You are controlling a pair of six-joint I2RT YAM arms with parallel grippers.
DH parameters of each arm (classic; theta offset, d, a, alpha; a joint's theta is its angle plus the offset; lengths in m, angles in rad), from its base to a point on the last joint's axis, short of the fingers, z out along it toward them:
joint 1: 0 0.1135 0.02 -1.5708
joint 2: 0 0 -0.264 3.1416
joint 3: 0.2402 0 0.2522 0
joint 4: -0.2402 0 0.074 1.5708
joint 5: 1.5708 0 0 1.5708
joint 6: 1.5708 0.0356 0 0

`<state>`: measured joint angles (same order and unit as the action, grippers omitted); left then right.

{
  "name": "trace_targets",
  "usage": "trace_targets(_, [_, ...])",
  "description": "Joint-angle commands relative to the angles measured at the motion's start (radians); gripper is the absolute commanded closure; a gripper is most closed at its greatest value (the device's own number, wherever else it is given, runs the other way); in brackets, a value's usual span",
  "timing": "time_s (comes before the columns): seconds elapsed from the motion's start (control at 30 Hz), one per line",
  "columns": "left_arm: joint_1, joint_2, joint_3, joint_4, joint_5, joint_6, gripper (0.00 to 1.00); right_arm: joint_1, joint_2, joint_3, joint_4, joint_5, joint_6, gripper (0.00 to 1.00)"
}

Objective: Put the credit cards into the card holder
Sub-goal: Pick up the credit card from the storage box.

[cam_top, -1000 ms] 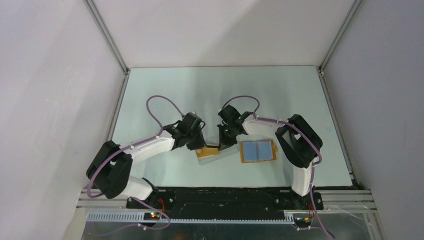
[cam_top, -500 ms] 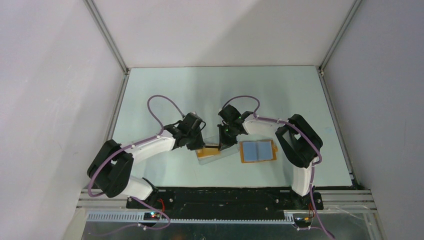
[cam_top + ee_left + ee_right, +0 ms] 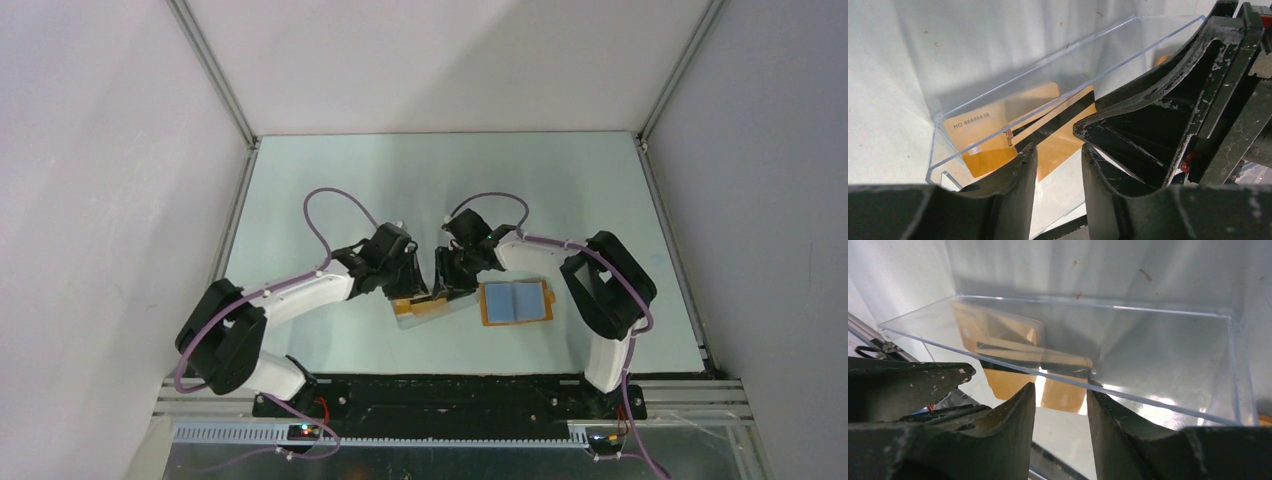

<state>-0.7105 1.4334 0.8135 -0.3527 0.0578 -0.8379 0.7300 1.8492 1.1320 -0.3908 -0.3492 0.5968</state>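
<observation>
The credit cards point(image 3: 993, 145) are golden-orange, one with a dark stripe, and lie inside a clear plastic box point(image 3: 440, 310); through its wall they show as credit cards point(image 3: 1013, 360) in the right wrist view. My left gripper point(image 3: 1058, 147) hangs open just over the box's left end, with nothing between its fingers. My right gripper point(image 3: 1060, 389) is open at the box's near wall, one fingertip point(image 3: 1093, 390) close to the rim. From above, the left gripper point(image 3: 405, 285) and right gripper point(image 3: 452, 283) nearly meet. The card holder point(image 3: 515, 302) lies open, blue-grey pockets up, right of the box.
The box sits near the middle of the pale table point(image 3: 400, 190), towards the front. Grey walls enclose the cell on three sides. The black rail point(image 3: 450, 395) with both arm bases runs along the near edge.
My right gripper has gone from shut to open. The left gripper has shifted right, closer to the box and the right gripper, with its jaws a little wider.
</observation>
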Motion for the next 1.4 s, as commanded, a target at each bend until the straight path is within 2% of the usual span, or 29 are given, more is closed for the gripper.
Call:
trace_targets(0.0, [-0.004, -0.04, 0.017, 0.034, 0.009, -0.003, 0.56, -0.02, 0.031, -0.054, 0.039, -0.043, 0.024, 0.52])
trace_targets(0.47, [0.008, -0.008, -0.032, 0.033, -0.003, -0.045, 0.45, -0.033, 0.045, -0.082, 0.057, -0.051, 0.04, 0.32])
trace_targets(0.63, [0.012, -0.02, -0.031, 0.034, 0.019, -0.036, 0.47, -0.032, 0.039, -0.097, 0.084, -0.08, 0.057, 0.31])
trace_targets(0.77, [0.011, -0.006, -0.03, 0.034, 0.044, -0.033, 0.55, -0.033, 0.039, -0.111, 0.104, -0.1, 0.073, 0.38])
trace_targets(0.87, [0.013, 0.009, -0.033, 0.033, 0.066, -0.032, 0.62, -0.034, 0.038, -0.113, 0.108, -0.105, 0.079, 0.49])
trace_targets(1.07, [0.011, 0.018, -0.04, 0.033, 0.071, -0.024, 0.64, -0.036, 0.035, -0.114, 0.12, -0.121, 0.084, 0.58])
trace_targets(1.17, [0.012, -0.001, -0.043, 0.031, 0.058, -0.016, 0.64, -0.035, 0.038, -0.117, 0.13, -0.132, 0.09, 0.59])
trace_targets(1.27, [0.011, -0.004, -0.038, 0.025, 0.04, -0.002, 0.56, -0.035, 0.039, -0.119, 0.133, -0.138, 0.091, 0.61])
trace_targets(1.33, [0.011, 0.003, -0.036, 0.018, 0.03, 0.007, 0.53, -0.038, 0.038, -0.119, 0.136, -0.139, 0.092, 0.69])
trace_targets(1.37, [0.012, 0.009, -0.034, 0.011, 0.023, 0.009, 0.53, -0.038, 0.035, -0.119, 0.136, -0.141, 0.093, 0.77])
